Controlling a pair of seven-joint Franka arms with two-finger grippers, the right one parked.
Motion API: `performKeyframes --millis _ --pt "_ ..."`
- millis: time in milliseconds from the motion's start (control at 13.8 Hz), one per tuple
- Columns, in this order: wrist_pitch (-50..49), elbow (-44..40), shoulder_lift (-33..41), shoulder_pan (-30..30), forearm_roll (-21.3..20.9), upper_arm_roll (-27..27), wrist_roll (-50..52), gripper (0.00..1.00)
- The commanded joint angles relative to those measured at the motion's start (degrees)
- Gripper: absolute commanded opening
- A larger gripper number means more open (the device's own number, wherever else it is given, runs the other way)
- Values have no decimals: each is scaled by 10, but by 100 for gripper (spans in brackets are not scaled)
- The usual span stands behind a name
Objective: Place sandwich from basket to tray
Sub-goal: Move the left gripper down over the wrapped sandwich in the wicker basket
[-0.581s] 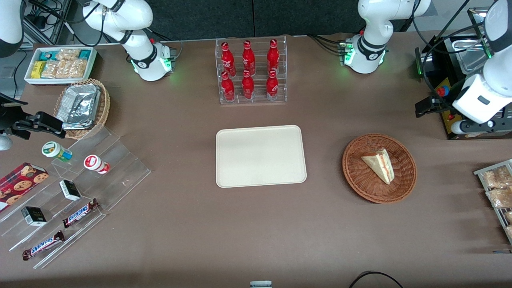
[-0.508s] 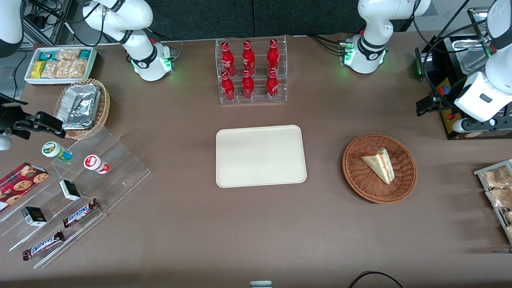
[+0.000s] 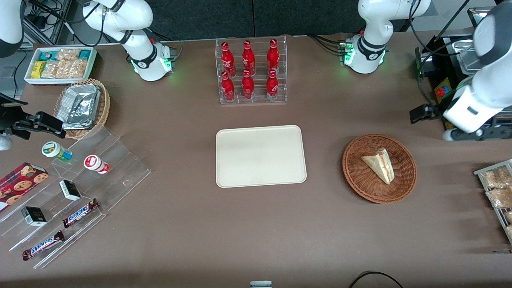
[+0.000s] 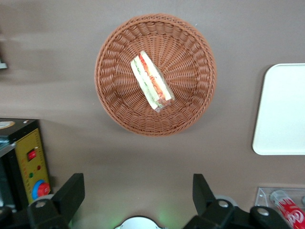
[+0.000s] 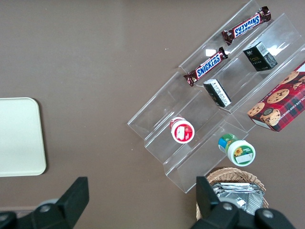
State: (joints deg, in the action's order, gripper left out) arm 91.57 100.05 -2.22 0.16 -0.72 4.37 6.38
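The sandwich (image 3: pixel 380 164) (image 4: pixel 151 81), a pale wedge with an orange and green filling stripe, lies in the round reddish-brown wicker basket (image 3: pixel 360 188) (image 4: pixel 114 109). The cream tray (image 3: pixel 260 156) (image 4: pixel 281 109) sits bare at the table's middle, beside the basket. My left gripper (image 3: pixel 419 113) (image 4: pixel 136 191) hangs open in the air, holding nothing. It is a little farther from the front camera than the basket and toward the working arm's end. Bare table shows between its fingers (image 4: pixel 71 191).
A black control box with a red button (image 3: pixel 444 92) (image 4: pixel 31 167) stands close to the gripper. A wire rack of snack bags (image 3: pixel 498 192) lies at the working arm's end. A clear rack of red bottles (image 3: pixel 251 72) stands farther from the camera than the tray.
The left arm has swung a short way toward the basket and the front camera, carrying the open gripper with it. The sandwich, basket and tray have not moved.
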Motion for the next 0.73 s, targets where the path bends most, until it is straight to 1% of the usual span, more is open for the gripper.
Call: performKeyframes --millis 0,290,653 --pt "72 79 7 -8 3 -8 7 100" --pt "193 159 3 -8 3 -7 96 100" --pt "291 198 -22 -8 2 -6 246 100"
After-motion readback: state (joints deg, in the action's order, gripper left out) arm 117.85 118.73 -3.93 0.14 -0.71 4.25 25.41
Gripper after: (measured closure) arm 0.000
